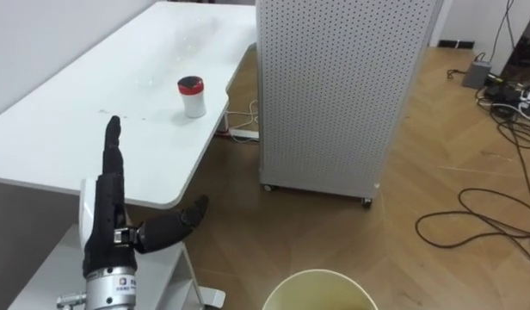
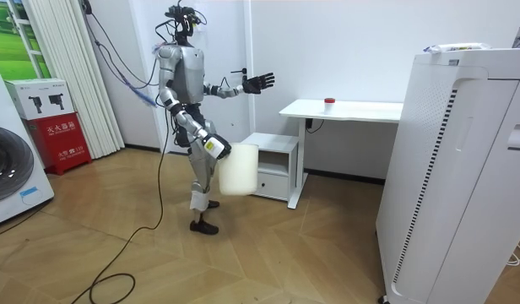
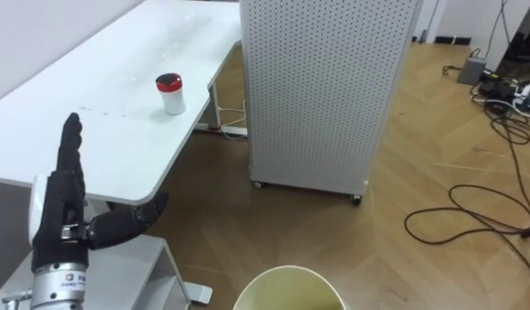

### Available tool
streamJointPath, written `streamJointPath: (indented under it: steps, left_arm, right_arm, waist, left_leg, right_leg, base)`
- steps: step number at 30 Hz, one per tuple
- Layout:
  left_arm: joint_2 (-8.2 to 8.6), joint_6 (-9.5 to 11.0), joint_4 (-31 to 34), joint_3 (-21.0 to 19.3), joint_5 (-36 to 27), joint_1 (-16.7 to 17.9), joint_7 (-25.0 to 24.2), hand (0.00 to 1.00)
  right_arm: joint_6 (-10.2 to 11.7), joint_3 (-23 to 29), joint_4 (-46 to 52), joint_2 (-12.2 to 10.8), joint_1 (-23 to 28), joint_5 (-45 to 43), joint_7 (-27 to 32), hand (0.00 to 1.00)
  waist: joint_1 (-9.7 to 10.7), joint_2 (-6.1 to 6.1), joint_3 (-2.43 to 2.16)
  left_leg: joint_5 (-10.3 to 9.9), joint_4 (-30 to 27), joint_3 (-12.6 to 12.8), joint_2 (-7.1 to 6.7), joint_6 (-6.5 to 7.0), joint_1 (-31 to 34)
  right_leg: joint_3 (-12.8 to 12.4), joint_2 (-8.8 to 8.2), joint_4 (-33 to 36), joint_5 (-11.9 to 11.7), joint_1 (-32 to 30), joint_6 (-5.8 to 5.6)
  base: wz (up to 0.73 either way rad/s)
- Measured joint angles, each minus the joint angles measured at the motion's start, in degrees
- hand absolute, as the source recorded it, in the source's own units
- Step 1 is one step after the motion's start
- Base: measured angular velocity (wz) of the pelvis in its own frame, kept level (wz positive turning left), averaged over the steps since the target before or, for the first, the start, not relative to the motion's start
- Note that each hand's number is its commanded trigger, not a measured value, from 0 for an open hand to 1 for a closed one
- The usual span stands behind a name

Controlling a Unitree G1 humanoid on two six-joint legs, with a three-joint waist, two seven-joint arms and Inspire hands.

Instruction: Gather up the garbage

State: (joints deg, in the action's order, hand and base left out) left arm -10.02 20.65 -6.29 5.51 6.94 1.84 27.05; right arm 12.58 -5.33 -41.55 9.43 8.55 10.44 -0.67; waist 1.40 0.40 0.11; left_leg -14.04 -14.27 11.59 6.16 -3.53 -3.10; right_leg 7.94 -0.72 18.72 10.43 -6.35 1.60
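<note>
A small white container with a red lid (image 1: 192, 96) stands on the white desk (image 1: 93, 138), near its right edge. My left hand (image 1: 106, 215) is raised upright before the desk's near edge, open, fingers straight and thumb out, holding nothing. It is well short of the container. A cream waste bin (image 1: 321, 277) shows its rim at the bottom of the eye views. In the room view the bin (image 2: 239, 169) hangs at my side by my right hand (image 2: 214, 149), whose fingers are hidden. I stand a step from the desk (image 2: 361, 108), facing it.
A tall white perforated unit on casters (image 1: 342, 86) stands right of the desk. A thin cable (image 1: 243, 134) lies under the desk and black cables (image 1: 489, 215) loop on the wood floor at right. A white drawer cabinet (image 2: 273, 165) sits under the desk's near end.
</note>
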Motion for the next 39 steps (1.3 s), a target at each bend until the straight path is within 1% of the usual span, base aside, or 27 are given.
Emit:
streamJointPath:
  steps: [5,9,11,12,13,14,15,16,17,20,21,22,23,24,26,27,28,30,31,33,34,35,36,37,38,39]
  left_arm:
    - [-0.02,0.0,0.0,-0.3,0.0,0.3,0.4,0.0]
    - [0.02,0.0,0.0,-0.9,-0.1,0.9,1.1,0.0]
    - [0.02,0.2,0.0,-1.0,0.0,0.9,1.4,0.0]
    - [0.01,0.3,0.0,-1.0,0.0,0.9,1.4,0.0]
    - [0.0,0.3,0.0,-1.0,0.0,0.9,1.5,0.0]
    - [0.0,0.4,0.0,-1.0,0.0,0.9,1.5,0.0]
    - [-0.01,0.4,0.0,-1.0,0.0,0.9,1.5,0.0]
    - [-0.03,0.5,0.0,-1.0,-0.1,0.8,1.5,0.0]
    - [-0.02,0.5,0.0,-0.9,-0.1,0.7,1.5,0.0]
    - [-0.32,0.8,-0.5,-1.2,-1.6,0.6,1.3,0.0]
    - [-0.32,0.9,-0.6,-1.2,-2.4,0.6,1.3,0.0]
    - [-0.31,0.9,-0.6,-1.3,-2.9,0.6,1.3,0.0]
    - [-0.29,0.9,-0.6,-1.2,-2.9,0.6,1.3,0.0]
    - [-0.3,1.0,-0.6,-1.0,-2.9,0.6,1.3,0.0]
    - [-0.29,1.0,-0.7,-1.0,-2.8,0.6,1.3,0.0]
    - [-0.3,1.1,-0.6,-1.1,-2.7,0.6,1.3,0.0]
    - [-0.3,1.1,-0.7,-1.3,-2.5,0.6,1.3,0.0]
    - [-0.31,1.1,-1.1,-1.4,-2.4,0.6,1.2,0.0]
    - [-0.31,1.1,-1.1,-1.8,-2.3,0.6,1.2,0.0]
    - [-0.31,1.1,-1.0,-3.0,-2.3,0.7,1.2,0.0]
    - [-0.31,1.0,-1.0,-3.7,-2.3,0.7,1.2,0.0]
    - [-0.32,1.1,-1.0,-4.4,-2.5,0.8,1.1,0.0]
    - [-0.32,1.1,-1.0,-4.9,-2.8,0.8,1.1,0.0]
    - [-0.31,1.1,-0.9,-6.1,-3.0,0.8,1.1,0.0]
    - [-0.35,1.1,-0.8,-7.0,-3.0,0.8,1.1,0.0]
    - [-0.38,1.1,-0.7,-7.4,-3.0,0.9,1.1,0.0]
  right_arm:
    - [-0.1,0.5,0.0,0.0,1.1,-0.2,-0.8,1.0]
    - [-0.2,0.5,0.0,0.0,1.1,-0.2,-0.7,1.0]
    - [-0.2,0.4,0.0,0.0,0.9,-0.3,-0.3,1.0]
    - [-0.2,0.3,0.0,0.0,0.8,-0.3,0.2,1.0]
    - [-0.2,0.3,0.0,-0.1,0.8,-0.7,0.6,1.0]
    - [-0.2,0.4,0.0,-0.1,0.7,-0.7,0.7,1.0]
    - [-0.2,0.4,0.0,-0.1,0.7,-0.7,1.1,1.0]
    - [-0.3,0.3,0.0,-0.2,0.5,-0.9,1.4,1.0]
    - [-0.3,0.3,0.0,-0.2,0.3,-1.4,1.6,1.0]
    - [-0.6,-0.2,0.0,-0.2,0.4,-1.6,2.0,1.0]
    - [-0.7,-0.2,0.0,-0.2,0.4,-1.6,2.0,1.0]
    - [-0.8,-0.2,0.0,-0.2,0.4,-1.6,2.0,1.0]
    - [-0.8,-0.2,0.0,-0.1,0.4,-1.6,2.0,1.0]
    - [-0.9,-0.2,0.0,0.1,0.4,-1.6,2.0,1.0]
    - [-1.3,-0.1,-0.1,0.2,0.4,-1.6,1.8,1.0]
    - [-1.5,-0.2,-0.1,0.1,0.4,-1.6,1.4,1.0]
    - [-1.5,-0.1,-0.1,0.1,0.4,-1.6,0.9,1.0]
    - [-1.5,-0.1,-0.6,0.1,0.5,-1.8,-0.1,1.0]
    - [-1.5,-0.1,-0.6,0.2,0.5,-2.1,-0.8,1.0]
    - [-1.5,-0.1,-0.4,0.2,0.5,-2.2,-1.6,1.0]
    - [-1.5,-0.2,-0.4,0.1,0.5,-2.2,-2.2,1.0]
    - [-1.6,-0.2,-0.1,0.2,0.5,-2.2,-2.5,1.0]
    - [-1.6,-0.2,-0.1,0.2,0.3,-2.2,-2.7,1.0]
    - [-1.6,-0.2,-0.1,0.2,-0.2,-2.2,-3.1,1.0]
    - [-1.5,-0.3,-0.1,0.2,-0.6,-2.2,-3.3,1.0]
    - [-1.4,-0.4,-0.1,0.2,-0.7,-2.2,-3.3,1.0]
  waist:
    - [-0.1,0.44,-0.07]
    - [-0.6,0.47,-0.07]
    - [-0.7,0.46,-0.06]
    - [-1.0,0.46,-0.06]
    - [-1.1,0.43,-0.04]
    - [-0.9,0.41,0.0]
    - [-0.5,0.44,0.14]
    - [-0.4,0.1,0.38]
    - [-0.3,-0.07,0.55]
    - [-0.4,-0.28,0.72]
    - [-0.4,-0.19,0.77]
    - [-0.6,0.1,0.98]
    - [-0.6,0.36,1.05]
    - [-0.5,0.82,1.28]
    - [-1.0,0.96,1.34]
    - [-1.6,1.13,1.29]
    - [-1.8,1.22,1.34]
    - [-1.7,1.26,1.35]
    - [-1.8,1.43,1.36]
    - [-1.9,1.59,1.26]
    - [-2.5,1.72,1.2]
    - [-3.4,2.09,0.92]
    - [-3.8,2.27,0.78]
    - [-4.6,2.43,0.63]
    - [-5.1,2.48,0.44]
    - [-5.2,2.36,0.37]
  left_leg:
    - [0.0,1.2,0.0,-0.15,-0.01,-1.8]
    - [0.0,1.3,0.0,-0.54,0.01,-2.7]
    - [0.0,1.1,-0.3,-0.99,0.03,-2.6]
    - [0.0,1.1,-0.4,-1.27,0.09,-2.6]
    - [-0.1,1.1,-0.9,-1.71,0.17,-2.6]
    - [-0.1,1.0,-1.2,-1.98,0.24,-2.5]
    - [-0.3,0.9,-1.3,-2.43,0.57,-2.6]
    - [-0.4,0.8,-1.2,-3.15,0.8,-2.6]
    - [-0.8,0.6,-1.2,-3.65,1.48,-2.3]
    - [-1.4,-0.7,-0.5,-4.09,2.16,-1.1]
    - [-1.6,-1.2,-0.6,-4.02,2.25,-0.8]
    - [-1.9,-2.1,-0.5,-3.81,2.36,-0.2]
    - [-2.1,-2.4,-0.5,-3.6,2.42,0.2]
    - [-2.4,-3.4,-0.6,-3.28,2.59,1.2]
    - [-2.8,-4.5,-0.5,-3.22,2.87,2.5]
    - [-3.3,-5.6,-0.3,-2.89,2.95,3.4]
    - [-3.8,-6.5,-0.1,-2.56,2.96,3.8]
    - [-4.2,-7.2,-0.1,-2.31,3.02,3.8]
    - [-4.8,-7.7,0.1,-1.83,2.96,4.0]
    - [-5.3,-8.3,0.4,-1.33,2.75,4.0]
    - [-5.8,-8.6,1.0,-0.6,2.46,3.3]
    - [-6.8,-9.3,1.2,0.21,2.18,2.8]
    - [-7.1,-9.6,1.7,0.64,1.89,2.5]
    - [-7.7,-10.4,2.9,1.42,1.24,1.5]
    - [-8.1,-11.5,3.0,2.11,0.62,1.1]
    - [-8.1,-12.5,3.0,2.2,0.52,1.2]
  right_leg:
    - [-0.3,0.05,-0.3,0.0,1.2,-0.06]
    - [-1.6,0.07,0.2,0.0,1.2,-0.17]
    - [-2.1,-0.25,1.2,0.2,0.6,-0.43]
    - [-2.8,-0.35,1.9,0.3,0.1,-0.56]
    - [-3.1,-0.71,2.6,0.4,-0.4,-0.77]
    - [-3.1,-1.0,3.2,0.6,-0.7,-0.91]
    - [-3.1,-1.46,4.2,1.0,-0.9,-1.21]
    - [-3.1,-2.33,5.7,1.8,-1.7,-1.52]
    - [-3.1,-2.91,7.1,2.3,-2.8,-1.74]
    - [-3.4,-3.41,7.9,2.2,-4.0,-2.01]
    - [-3.3,-3.41,7.8,2.0,-4.1,-2.07]
    - [-3.1,-3.34,7.3,1.5,-4.1,-2.12]
    - [-3.0,-3.18,6.7,1.0,-4.1,-2.17]
    - [-2.5,-3.08,5.8,0.1,-4.2,-2.19]
    - [-1.3,-3.35,5.9,-0.6,-5.1,-2.21]
    - [-0.5,-3.37,5.9,-1.1,-5.6,-2.14]
    - [0.4,-3.46,5.8,-1.4,-5.8,-2.0]
    - [0.8,-3.45,5.9,-1.4,-5.5,-2.01]
    - [1.2,-3.27,5.9,-1.5,-5.5,-1.96]
    - [2.6,-3.26,5.8,-1.4,-5.6,-1.69]
    - [3.8,-3.21,5.8,-1.2,-5.7,-1.31]
    - [5.1,-2.95,6.1,-0.6,-5.7,-0.76]
    - [5.5,-2.73,6.3,-0.3,-5.7,-0.53]
    - [6.6,-2.53,7.2,0.3,-5.6,0.21]
    - [8.0,-2.48,8.3,1.2,-5.6,0.92]
    - [8.7,-2.57,8.9,1.6,-5.6,1.21]
  base:
    - [-0.06]
    - [-0.17]
    - [-0.13]
    - [-0.21]
    - [-0.18]
    - [0.0]
    - [0.07]
    - [0.03]
    - [-0.05]
    - [-0.13]
    - [-0.03]
    - [0.0]
    - [-0.04]
    - [-0.09]
    - [-0.14]
    - [-0.19]
    - [-0.17]
    - [-0.09]
    - [-0.17]
    - [-0.25]
    - [-0.44]
    - [-0.57]
    - [-0.7]
    - [-0.66]
    - [-0.59]
    - [-0.53]
